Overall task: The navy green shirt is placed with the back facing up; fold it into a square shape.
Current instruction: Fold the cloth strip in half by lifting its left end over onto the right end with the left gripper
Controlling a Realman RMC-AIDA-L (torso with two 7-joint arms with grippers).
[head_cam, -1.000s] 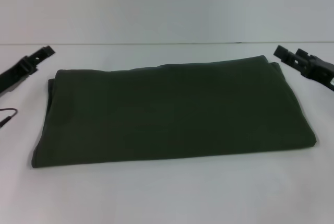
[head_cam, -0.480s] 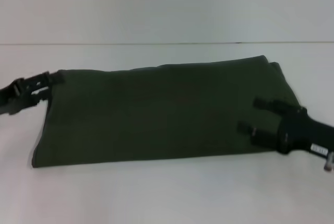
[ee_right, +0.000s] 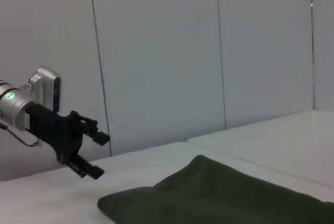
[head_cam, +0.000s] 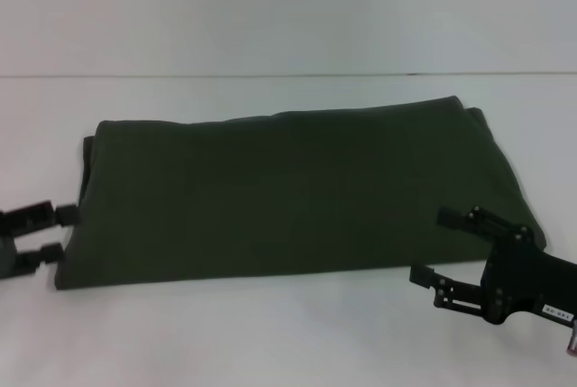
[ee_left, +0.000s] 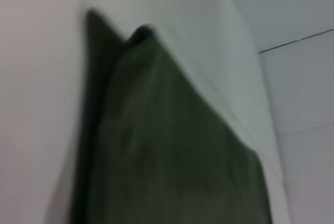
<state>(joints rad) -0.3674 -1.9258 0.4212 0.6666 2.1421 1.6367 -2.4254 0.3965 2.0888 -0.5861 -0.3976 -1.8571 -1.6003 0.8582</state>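
Observation:
The navy green shirt lies folded into a wide rectangle on the white table, plain side up. My left gripper is open at the shirt's near left corner, its fingers spread just beside the cloth edge. At the near right corner my right gripper stands open, one finger over the cloth's edge and one over the bare table. The left wrist view shows a corner of the shirt close up. Across the shirt, the right wrist view shows the left gripper open.
The white table extends around the shirt on all sides. A pale wall rises behind the table's far edge.
Both grippers moved from the shirt's far corners toward its near edge. The right one has slid off the cloth to the near right corner; the left moved to the near left corner.

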